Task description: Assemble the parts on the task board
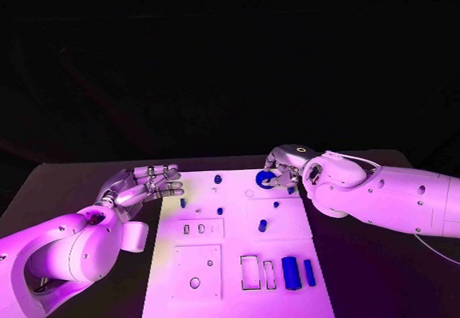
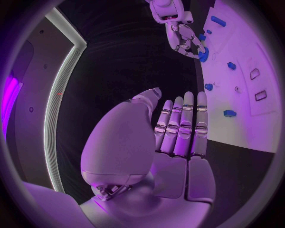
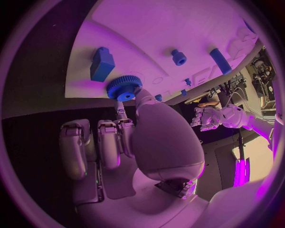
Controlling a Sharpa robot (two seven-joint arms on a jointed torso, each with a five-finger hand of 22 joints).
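The white task board (image 1: 237, 302) lies in the middle of the black table. My right hand (image 1: 284, 170) is at the board's far right part and pinches a blue toothed gear (image 1: 264, 179) between thumb and a finger. The gear (image 3: 123, 88) is close over the board beside a blue block (image 3: 102, 64); whether it touches the board I cannot tell. My left hand (image 1: 147, 185) hovers by the board's far left edge, its fingers (image 2: 181, 126) straight and holding nothing. The left wrist view shows the right hand (image 2: 181, 35) on the gear (image 2: 204, 54).
Small blue pegs (image 1: 217, 179) (image 1: 263, 226) stand on the board's far half. A blue block (image 1: 291, 273) and a thin blue bar (image 1: 310, 272) lie at the near right, beside two rectangular slots (image 1: 249, 271). Black table surrounds the board.
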